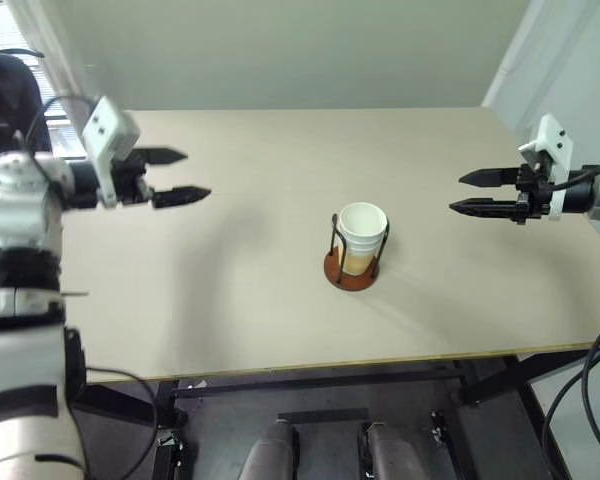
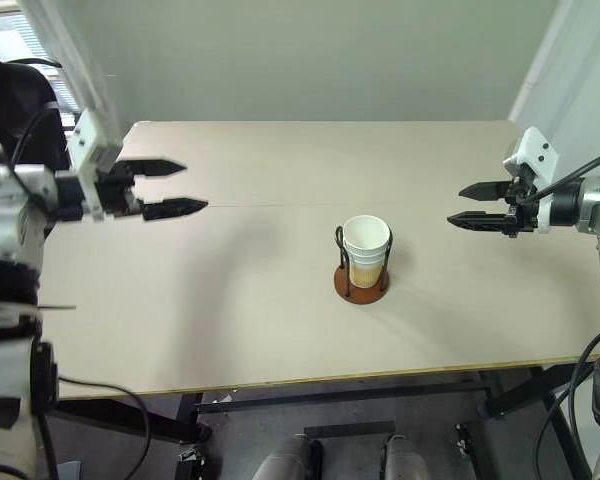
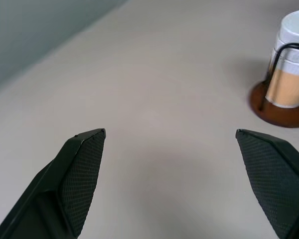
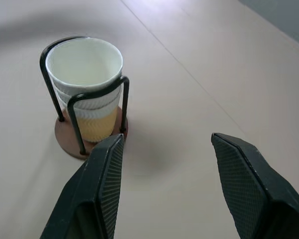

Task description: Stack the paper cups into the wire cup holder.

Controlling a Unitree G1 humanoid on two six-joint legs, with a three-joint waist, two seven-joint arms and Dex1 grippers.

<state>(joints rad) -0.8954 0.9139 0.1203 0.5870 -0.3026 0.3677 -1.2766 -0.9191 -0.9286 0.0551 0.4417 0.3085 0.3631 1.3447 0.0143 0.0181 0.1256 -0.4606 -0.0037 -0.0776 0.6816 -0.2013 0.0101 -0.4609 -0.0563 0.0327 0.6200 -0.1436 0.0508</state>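
Plain pale-green wall behind, big beige table [image 1: 230, 300] w/ a faint seam across it, otherwise bare apart from the task items.

Near the table's centre stands the wire cup holder [image 1: 351, 270]: small round reddish-brown disc base w/ two thin black upright wire loops. Nested inside it are the paper cups [image 1: 361, 237], tapered, tan/orange outside, white rim & inside. White rims stacked one in another show in the right wrist view, approx three, top cup's mouth open upward. The loops hug the stack on two sides, prob. why it stands upright w/o support.

Left gripper [image 1: 180, 176] hangs above the table well to the left of the holder, black fingers [image 1: 183, 194] spread wide, nothing betw. them. Right gripper [image 1: 472, 192] hangs well to the right, also pointing inward toward the holder, fingers [image 4: 105, 194] parted, empty too. Neither touches cups or holder.

Judgement: no loose cups on the table, so the stacking looks done; both arms are clear on either side, likely so nothing nudges the stack. Risk if either moves in again: clipping a wire loop & tipping the light holder.
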